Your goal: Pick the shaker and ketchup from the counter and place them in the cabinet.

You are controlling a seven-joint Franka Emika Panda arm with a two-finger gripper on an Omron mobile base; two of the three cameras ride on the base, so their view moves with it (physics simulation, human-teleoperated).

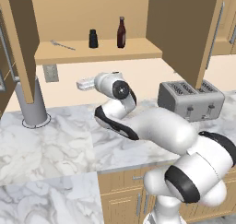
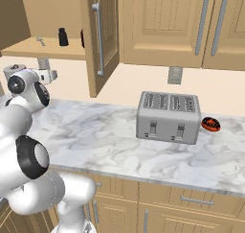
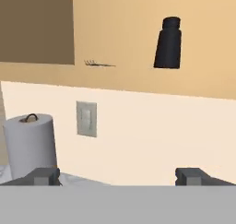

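1. One gripper (image 3: 118, 176), 2 dark finger tips (image 3: 44, 176) spread wide apart, nothing between them; it sits low, facing the backsplash under the cabinet.
2. One shaker (image 3: 168, 43), squat & black, upright on the cabinet (image 1: 99, 52) shelf, above and right of the gripper in the hand view; also seen from both base views.
3. One ketchup (image 1: 121, 32) bottle, dark red-brown w/ red cap, upright on the same shelf, just beside the shaker, apart from it.
4. One fork (image 1: 62, 45), thin & grey, lying flat on the shelf left of the shaker.
5. One wall socket (image 3: 86, 119) on the backsplash below the shelf; a 2nd wall plate (image 2: 175, 75) further right above the toaster.
6. One paper towel roll (image 3: 30, 144), upright on the counter (image 1: 60, 140), left of the gripper.
7. One 4-slot toaster (image 2: 168, 116), silver, on the marble counter, well apart from the arm.
8. One small red-and-black round item (image 2: 210, 124) right of the toaster; can't tell what.
9. Two cabinet doors stand open, long bar handles.
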